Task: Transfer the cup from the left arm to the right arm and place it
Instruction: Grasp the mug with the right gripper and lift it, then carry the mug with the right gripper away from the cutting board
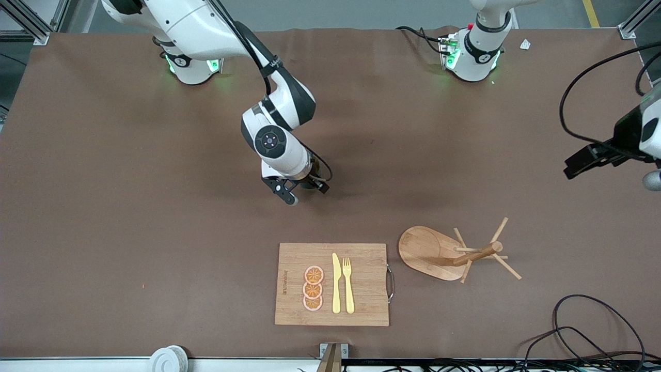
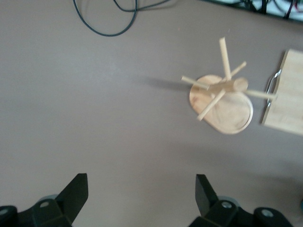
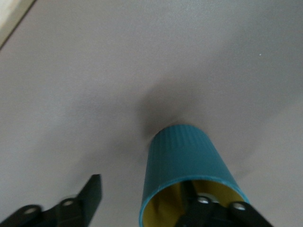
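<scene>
The dark teal ribbed cup (image 3: 184,156) with its tan-yellow inside stands on the brown table under my right gripper (image 3: 142,182). One finger (image 3: 196,203) is inside the cup. The other finger (image 3: 92,194) is outside, clear of the wall, so the gripper is open. In the front view the right gripper (image 1: 297,188) is over the table's middle and its hand hides the cup. My left gripper (image 2: 142,182) is open and empty, up in the air at the left arm's end of the table (image 1: 570,170).
A wooden mug tree (image 1: 454,253) stands on an oval base, also in the left wrist view (image 2: 222,99). Beside it lies a bamboo cutting board (image 1: 361,294) with a yellow knife, a fork and orange slices. Black cables (image 1: 588,330) lie at the near corner.
</scene>
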Controlling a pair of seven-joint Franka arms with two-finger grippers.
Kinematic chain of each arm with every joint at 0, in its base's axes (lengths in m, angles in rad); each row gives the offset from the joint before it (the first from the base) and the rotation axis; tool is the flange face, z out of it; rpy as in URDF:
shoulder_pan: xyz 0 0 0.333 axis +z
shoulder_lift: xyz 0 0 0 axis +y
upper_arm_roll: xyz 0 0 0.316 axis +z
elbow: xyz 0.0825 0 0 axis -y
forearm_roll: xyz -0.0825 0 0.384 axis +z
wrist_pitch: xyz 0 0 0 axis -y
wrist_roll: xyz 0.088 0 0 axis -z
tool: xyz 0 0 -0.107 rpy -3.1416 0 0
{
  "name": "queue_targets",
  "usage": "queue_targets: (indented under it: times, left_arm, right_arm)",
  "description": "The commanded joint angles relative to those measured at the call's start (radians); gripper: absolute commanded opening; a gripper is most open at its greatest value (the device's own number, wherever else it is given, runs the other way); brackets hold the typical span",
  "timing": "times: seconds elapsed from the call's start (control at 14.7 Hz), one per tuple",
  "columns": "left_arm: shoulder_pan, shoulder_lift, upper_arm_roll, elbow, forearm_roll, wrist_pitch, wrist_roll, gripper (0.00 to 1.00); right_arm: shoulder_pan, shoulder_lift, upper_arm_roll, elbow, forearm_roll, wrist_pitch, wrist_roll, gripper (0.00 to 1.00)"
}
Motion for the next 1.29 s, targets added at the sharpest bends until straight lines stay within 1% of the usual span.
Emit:
queue_targets:
  times: [0.0,0.07,0.14,0.2,0.27,0.34,0.41,0.54,0.61,0.68,0.75,0.82,1.02,1.16,1.23]
  left_arm:
    - [-0.005,-0.072,0.023,-0.019,-0.019,-0.053,0.092,1.00]
    - [-0.037,-0.093,0.067,-0.029,-0.025,-0.065,0.141,1.00]
    - [-0.104,-0.107,0.137,-0.037,-0.039,-0.099,0.204,1.00]
    - [-0.164,-0.120,0.215,-0.043,-0.068,-0.127,0.249,1.00]
    - [-0.216,-0.141,0.282,-0.065,-0.099,-0.144,0.274,1.00]
    - [-0.269,-0.170,0.337,-0.100,-0.116,-0.144,0.281,1.00]
    - [-0.318,-0.201,0.369,-0.130,-0.116,-0.141,0.280,1.00]
    - [-0.344,-0.236,0.377,-0.167,-0.117,-0.136,0.277,1.00]
    - [-0.353,-0.253,0.377,-0.190,-0.117,-0.122,0.278,1.00]
    - [-0.353,-0.267,0.377,-0.203,-0.116,-0.118,0.278,1.00]
    - [-0.346,-0.267,0.371,-0.206,-0.116,-0.115,0.278,1.00]
    - [-0.346,-0.265,0.368,-0.206,-0.114,-0.113,0.277,1.00]
    - [-0.344,-0.265,0.368,-0.203,-0.114,-0.112,0.277,1.00]
    - [-0.343,-0.265,0.368,-0.201,-0.111,-0.113,0.277,1.00]
    - [-0.343,-0.264,0.368,-0.201,-0.108,-0.112,0.277,1.00]
  right_arm:
    - [0.007,0.008,-0.007,0.017,-0.039,-0.014,0.013,0.26]
    - [0.009,0.008,-0.007,0.017,-0.055,-0.016,-0.013,0.13]
    - [0.007,0.006,-0.007,0.017,-0.059,-0.019,-0.047,0.03]
    - [-0.002,0.004,-0.007,0.017,-0.061,-0.024,-0.083,0.00]
    - [-0.012,0.000,-0.008,0.018,-0.062,-0.040,-0.134,0.00]
    - [-0.032,-0.008,-0.010,0.023,-0.070,-0.056,-0.204,0.00]
    - [-0.066,-0.015,-0.010,0.049,-0.087,-0.095,-0.290,0.00]
    - [-0.150,-0.023,-0.010,0.148,-0.122,-0.282,-0.498,0.00]
    - [-0.186,-0.028,-0.012,0.178,-0.141,-0.344,-0.597,0.00]
    - [-0.228,-0.038,-0.016,0.181,-0.182,-0.361,-0.701,0.00]
    - [-0.270,-0.049,-0.016,0.180,-0.217,-0.364,-0.798,0.00]
    - [-0.314,-0.054,-0.015,0.180,-0.227,-0.364,-0.899,0.00]
    - [-0.434,-0.063,-0.016,0.178,-0.230,-0.347,-1.112,0.00]
    - [-0.528,-0.063,-0.015,0.161,-0.227,-0.312,-1.264,0.01]
    - [-0.566,-0.062,-0.015,0.144,-0.227,-0.288,-1.307,0.01]
